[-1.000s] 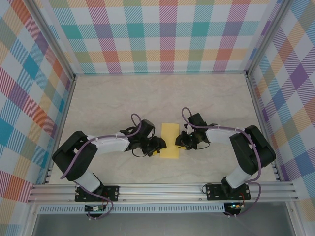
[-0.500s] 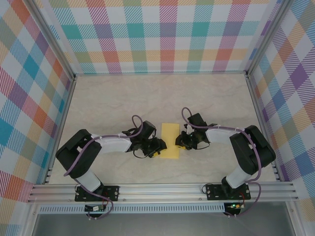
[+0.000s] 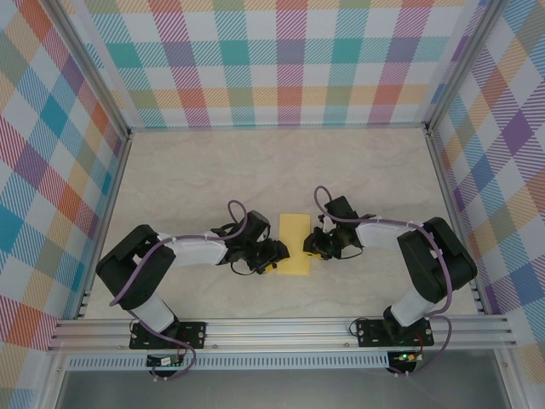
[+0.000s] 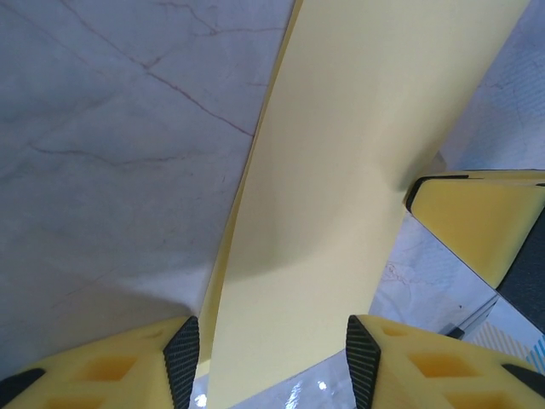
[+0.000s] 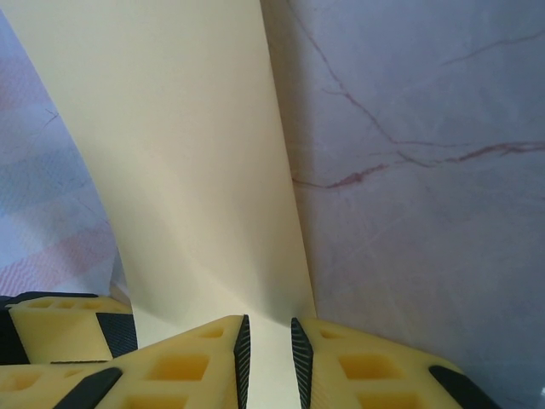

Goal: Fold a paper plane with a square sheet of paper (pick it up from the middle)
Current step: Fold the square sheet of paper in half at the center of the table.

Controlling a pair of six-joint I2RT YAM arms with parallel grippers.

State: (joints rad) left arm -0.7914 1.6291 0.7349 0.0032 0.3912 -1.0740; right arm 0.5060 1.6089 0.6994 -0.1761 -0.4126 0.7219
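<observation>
Right pincer point(image 5: 269, 341) nearly closed, at right edge of yellow paper point(image 3: 295, 244). Left pincer point(image 4: 272, 366) spread, paper's left edge sitting between its pads. Paper folded into narrow rectangle, lying mid-surface point(image 3: 213, 179) between both arms.

Folded yellow paper sheet point(image 4: 341, 170): far end cut off by top edge of left wrist view; near end runs out at bottom edge between left gripper point(image 4: 272, 354) jaws. Right wrist view: sheet's far end cut off likewise; near end hidden in narrow gap of right gripper point(image 5: 266, 349) jaws, pinch or mere touch unclear. Top view: sheet's near side edges partly covered by both grippers, contact too small to tell.
</observation>
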